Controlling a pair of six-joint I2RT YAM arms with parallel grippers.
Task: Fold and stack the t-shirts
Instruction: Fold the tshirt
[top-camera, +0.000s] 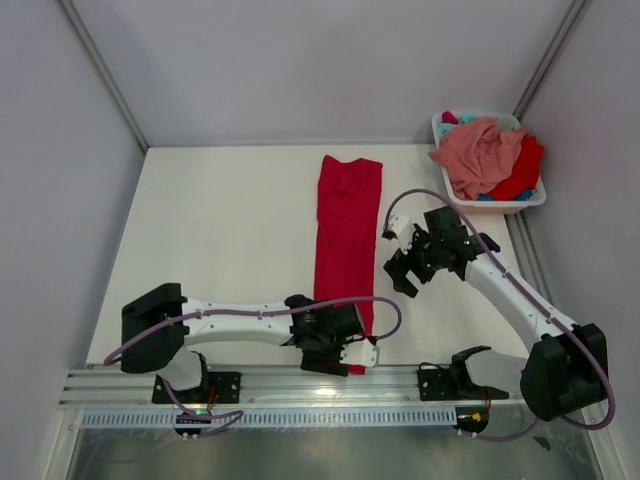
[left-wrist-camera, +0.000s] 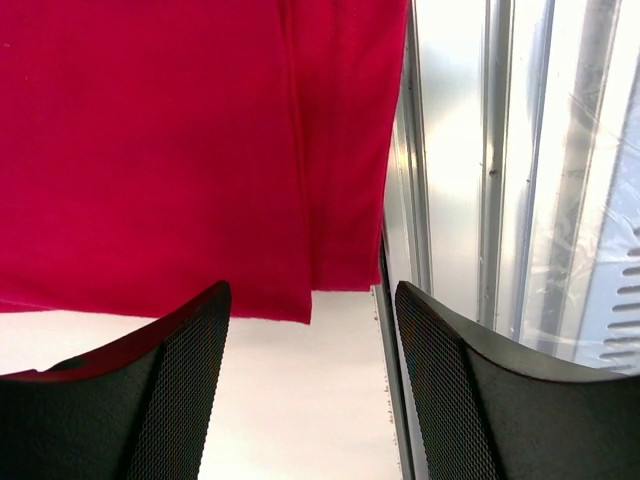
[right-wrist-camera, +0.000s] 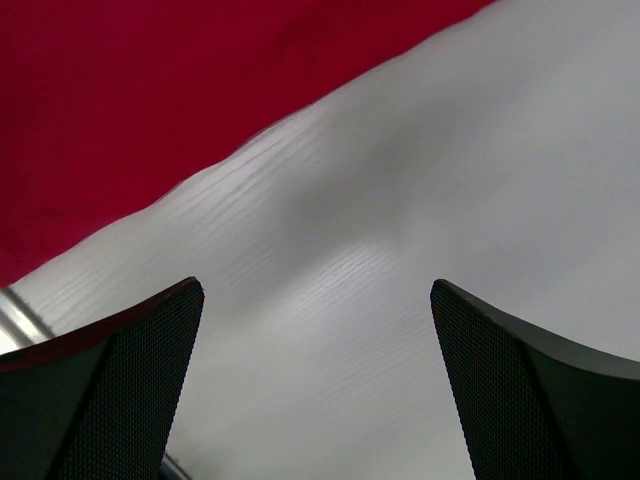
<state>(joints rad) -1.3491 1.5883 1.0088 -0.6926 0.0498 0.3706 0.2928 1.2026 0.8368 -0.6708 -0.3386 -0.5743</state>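
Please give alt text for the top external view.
A red t-shirt, folded into a long strip, lies on a white table. The left gripper is at its near end; the open right gripper hovers beside it. A basket at far right holds more shirts.

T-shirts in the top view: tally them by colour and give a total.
Red shirts: 2, flat one on the table, crumpled one in the basket
Pink shirt: 1, atop the basket pile
Teal shirt: 1, only bits showing
Total: 4 visible; more may be buried
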